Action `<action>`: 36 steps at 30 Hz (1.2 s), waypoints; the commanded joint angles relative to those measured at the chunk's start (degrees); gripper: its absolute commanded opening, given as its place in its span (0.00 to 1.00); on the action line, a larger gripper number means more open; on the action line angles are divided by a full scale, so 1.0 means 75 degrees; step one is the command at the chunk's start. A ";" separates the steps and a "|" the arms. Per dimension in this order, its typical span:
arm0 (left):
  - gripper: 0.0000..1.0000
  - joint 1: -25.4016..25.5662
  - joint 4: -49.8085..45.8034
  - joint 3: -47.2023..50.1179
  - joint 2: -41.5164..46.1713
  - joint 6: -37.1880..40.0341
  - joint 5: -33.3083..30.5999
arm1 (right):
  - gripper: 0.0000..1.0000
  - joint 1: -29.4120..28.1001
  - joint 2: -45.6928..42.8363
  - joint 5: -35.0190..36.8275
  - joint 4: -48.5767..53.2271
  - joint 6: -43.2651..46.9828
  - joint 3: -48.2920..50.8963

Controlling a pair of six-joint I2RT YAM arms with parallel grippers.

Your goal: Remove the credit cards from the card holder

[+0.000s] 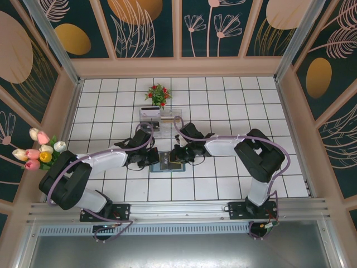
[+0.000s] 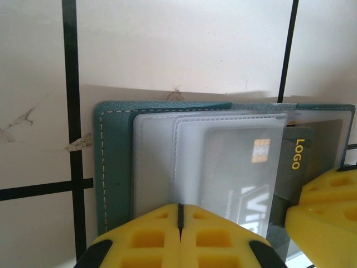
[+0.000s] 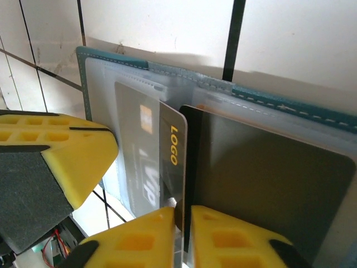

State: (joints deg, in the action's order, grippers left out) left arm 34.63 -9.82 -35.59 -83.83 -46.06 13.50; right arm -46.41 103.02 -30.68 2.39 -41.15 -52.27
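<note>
Yellow fingers of the right gripper [image 3: 183, 223] stand nearly closed on the LOGO card [image 3: 173, 151], which juts from the card holder [image 2: 114, 167] near its fold. We judge a straight pull along the slot best, while the left gripper [image 2: 179, 234], fully closed, pins the holder's left leaf.

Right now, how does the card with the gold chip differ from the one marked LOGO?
The chip card sits inside a frosted sleeve; the LOGO card is uncovered. The chip card looks pale grey with white lettering; the LOGO card is darker with yellow lettering. Both lie on the teal card holder.
</note>
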 commanded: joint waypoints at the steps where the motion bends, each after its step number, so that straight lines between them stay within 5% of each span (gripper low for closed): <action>1: 0.00 -0.0016 -0.0724 0.0206 -0.0207 0.0107 -0.0383 | 0.23 0.0060 -0.0146 -0.0256 -0.0273 -0.0053 0.0202; 11: 0.00 -0.0019 -0.0765 0.0338 -0.0226 0.0140 -0.0393 | 0.27 0.0066 0.0198 -0.0350 -0.0553 -0.0207 0.0214; 21: 0.00 -0.0019 -0.0830 0.0375 -0.0155 0.0131 -0.0495 | 0.14 0.0094 0.0224 -0.0344 -0.0688 -0.0302 0.0287; 36: 0.00 -0.0015 -0.1226 -0.0335 -0.0086 0.0304 -0.0611 | 0.06 0.0670 -0.1508 -0.0330 -0.0172 -0.0039 0.0886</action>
State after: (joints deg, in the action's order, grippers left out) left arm 34.79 -12.62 -36.86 -83.74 -45.12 11.81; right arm -42.28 95.35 -33.45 -0.43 -42.26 -46.52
